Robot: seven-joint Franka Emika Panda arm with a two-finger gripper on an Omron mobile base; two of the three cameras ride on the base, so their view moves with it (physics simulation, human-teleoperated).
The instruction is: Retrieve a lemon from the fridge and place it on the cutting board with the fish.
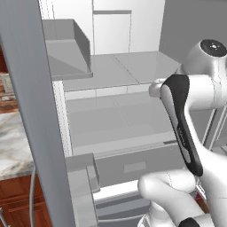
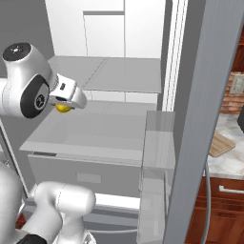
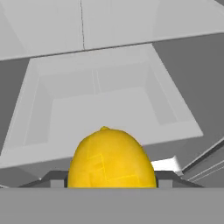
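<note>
The fridge (image 1: 111, 119) stands open, both doors swung out, their grey edges framing the arm on either side: one door edge (image 1: 31, 111) close at the left, the other (image 2: 200, 119) at the right. Wide bare shelves lie ahead, with an open bin (image 3: 105, 100) below the hand. The gripper (image 2: 64, 106) hangs over the shelf front, clamped on the lemon (image 3: 111, 159), which sits between its fingers. A corner of the cutting board (image 2: 221, 144) shows on the marble counter (image 2: 228, 162), past the right door.
</note>
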